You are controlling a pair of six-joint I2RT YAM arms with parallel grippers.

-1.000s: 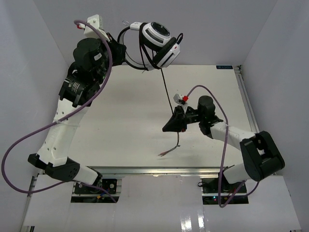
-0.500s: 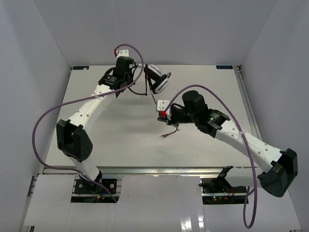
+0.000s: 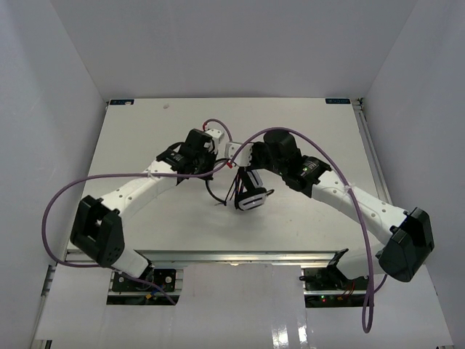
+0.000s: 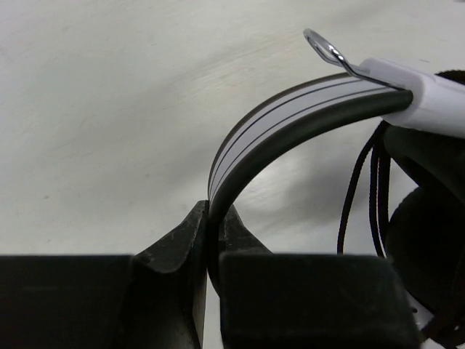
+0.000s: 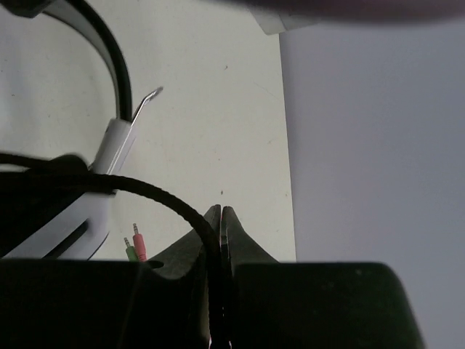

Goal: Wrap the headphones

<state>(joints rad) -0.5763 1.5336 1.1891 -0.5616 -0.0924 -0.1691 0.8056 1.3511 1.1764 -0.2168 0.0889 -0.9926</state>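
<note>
I've brought the headphones [image 3: 251, 198] down from the rear to the table [image 3: 145, 131] centre; left gripper [image 4: 213, 218] clamped on the headband [image 4: 290, 123], right gripper [image 5: 220, 218] pinching the cord [image 5: 167, 202]; wrapping looks started, not finished.

White bench [image 3: 145, 131] fills the centre, evenly lit. Pale back wall [image 3: 232, 43] at twelve o'clock, left wall [image 3: 36, 145] at nine, right wall [image 3: 429, 109] at three. Metal rail [image 3: 232, 256] at six, glossy floor [image 3: 240, 323] beyond.
</note>
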